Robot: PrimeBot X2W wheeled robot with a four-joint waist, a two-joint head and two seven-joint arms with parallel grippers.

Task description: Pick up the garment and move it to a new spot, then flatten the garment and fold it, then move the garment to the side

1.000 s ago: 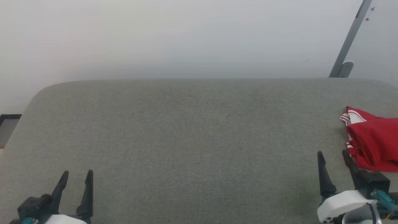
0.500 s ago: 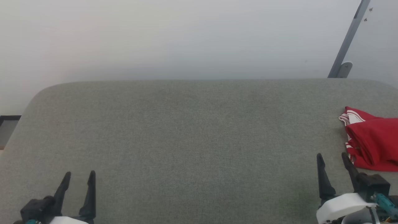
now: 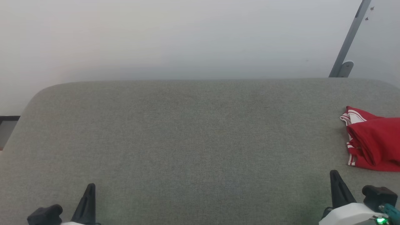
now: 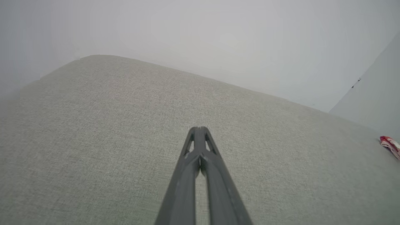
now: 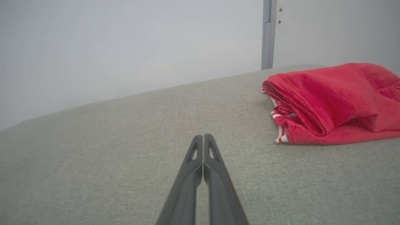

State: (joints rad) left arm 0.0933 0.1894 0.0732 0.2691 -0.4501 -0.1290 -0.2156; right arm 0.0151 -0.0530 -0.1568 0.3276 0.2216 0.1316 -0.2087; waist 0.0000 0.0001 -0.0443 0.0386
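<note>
As one reads from the near edge outward, the items run thus.

1. Left gripper point(image 3: 90, 187): low at the near left, over the cushion point(image 3: 187, 131). Its two dark fingers are pressed together tip to tip, with nothing between them and nothing held. The left wrist view shows the same closed pair point(image 4: 200, 128) pointing across bare grey fabric. The tips do not touch the fabric.

2. Right gripper point(image 3: 333, 172): low at the near right, its white housing showing a green light. Its fingers are likewise closed flat against each other point(image 5: 203, 136), gripping nothing and apart from the cloth.

3. Cushion: broad, grey-green woven upholstery with rounded far corners, bearing everything listed.

4. Garment point(image 3: 375, 143): a red, loosely folded bundle lying on the cushion at its right side. It sits beyond the right gripper and to that gripper's right, near but not touching it. Red-and-white striped trim shows along its left edge point(image 5: 331, 100). The left wrist view catches only a sliver at the far right point(image 4: 390, 145).

5. Wall point(image 3: 187, 37): pale and plain, behind the cushion.

6. Post point(image 3: 348, 40): grey metal, against the wall past the cushion's far right corner.
</note>
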